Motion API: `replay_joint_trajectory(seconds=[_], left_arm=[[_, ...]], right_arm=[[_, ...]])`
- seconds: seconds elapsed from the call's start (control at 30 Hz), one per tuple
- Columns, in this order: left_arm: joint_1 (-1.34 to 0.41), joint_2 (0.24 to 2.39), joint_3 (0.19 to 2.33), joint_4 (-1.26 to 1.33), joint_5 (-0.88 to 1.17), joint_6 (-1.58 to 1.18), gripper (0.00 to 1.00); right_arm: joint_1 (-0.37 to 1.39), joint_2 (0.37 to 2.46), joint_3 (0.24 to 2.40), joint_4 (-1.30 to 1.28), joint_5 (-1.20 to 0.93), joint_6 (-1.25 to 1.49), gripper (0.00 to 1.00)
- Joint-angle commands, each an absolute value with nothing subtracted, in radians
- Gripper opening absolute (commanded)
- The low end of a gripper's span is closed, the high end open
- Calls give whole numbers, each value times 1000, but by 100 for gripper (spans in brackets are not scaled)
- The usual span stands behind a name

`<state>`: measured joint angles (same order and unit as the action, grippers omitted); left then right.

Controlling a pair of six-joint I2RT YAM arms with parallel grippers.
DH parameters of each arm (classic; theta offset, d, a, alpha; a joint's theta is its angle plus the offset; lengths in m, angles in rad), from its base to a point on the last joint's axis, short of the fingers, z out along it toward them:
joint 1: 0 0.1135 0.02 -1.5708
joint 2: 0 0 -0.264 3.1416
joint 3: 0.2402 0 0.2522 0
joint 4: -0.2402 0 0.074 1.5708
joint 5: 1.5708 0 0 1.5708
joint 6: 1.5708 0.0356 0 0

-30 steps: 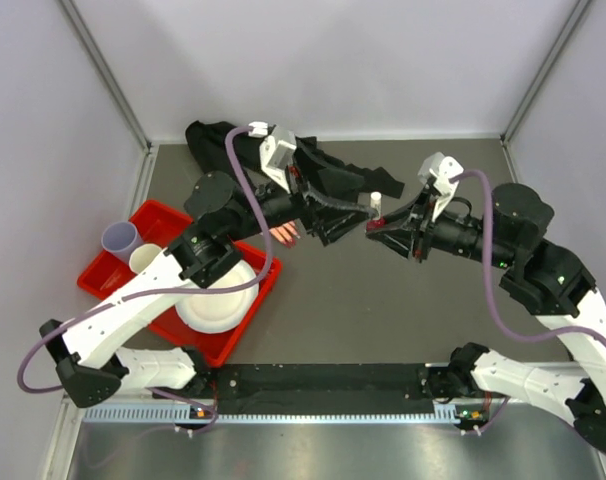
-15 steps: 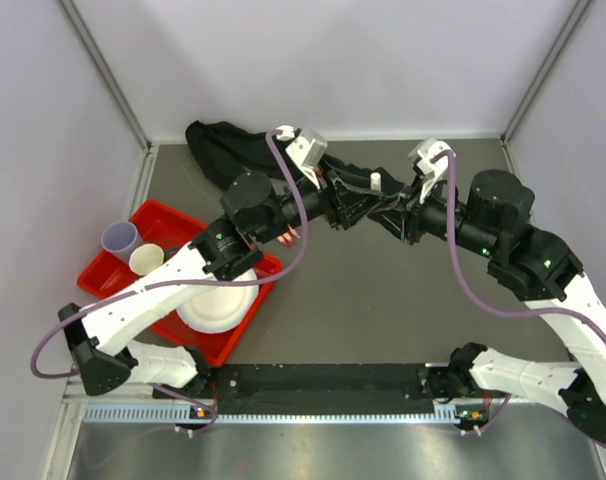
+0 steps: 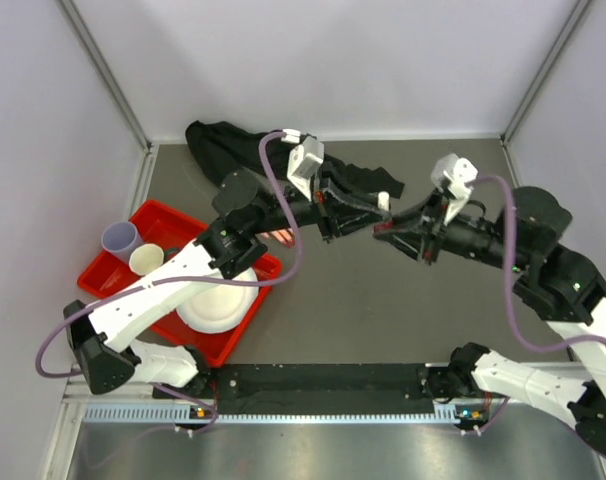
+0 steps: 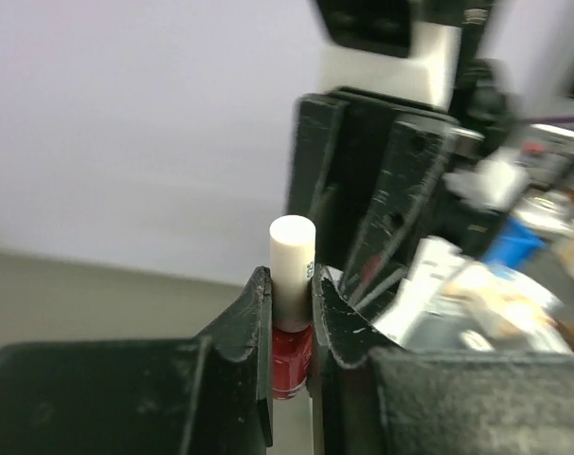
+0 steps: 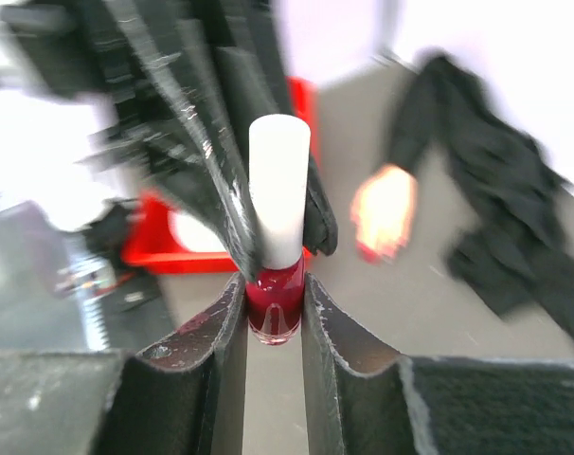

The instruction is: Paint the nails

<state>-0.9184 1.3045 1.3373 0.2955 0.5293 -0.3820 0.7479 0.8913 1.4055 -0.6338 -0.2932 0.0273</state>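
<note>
A small red polish bottle [image 5: 275,305] with a white cap [image 5: 278,190] hangs above the grey table. My right gripper [image 5: 274,289] is shut on its glass body. My left gripper [image 4: 289,284] is shut on the white cap [image 4: 292,256], with the red glass [image 4: 292,358] below its jaws. From above, the two grippers [image 3: 368,213] [image 3: 386,228] meet tip to tip at the bottle. The pale mannequin hand [image 5: 384,210] lies on the table beyond, its black sleeve [image 5: 495,209] trailing back. Its nails show only as a blurred red edge [image 5: 367,252]. My left arm partly hides the hand [image 3: 283,236] in the top view.
A red tray [image 3: 163,215] at the left holds a white bowl [image 3: 218,305] and two cups [image 3: 120,238] [image 3: 146,259]. The black sleeve [image 3: 218,145] stretches along the back wall. A black strip [image 3: 323,385] runs along the near edge between the arm bases.
My left gripper has swung over to the bottle and closed its jaws on the white cap. My right gripper kept its hold on the bottle and shifted slightly.
</note>
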Motion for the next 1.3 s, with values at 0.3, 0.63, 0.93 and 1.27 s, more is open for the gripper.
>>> replay_joint_trajectory(seconds=[0.3,0.63,0.93,1.27], left_arm=[[-939,1453,1318,1177,1172,-1090,0],[-930,1218,1318,276,643,-371,97],[-931,1193,1338,170,244,-377,79],[-936,1262,1376,179,233,-380,54]], right_arm=[[755,819,1318,-357,-862,161,0],[756,836,1380,-563,-534,45,0],[756,922,1457,-663,-226,-28,0],[756,943,1468,-667,-153,-28,0]])
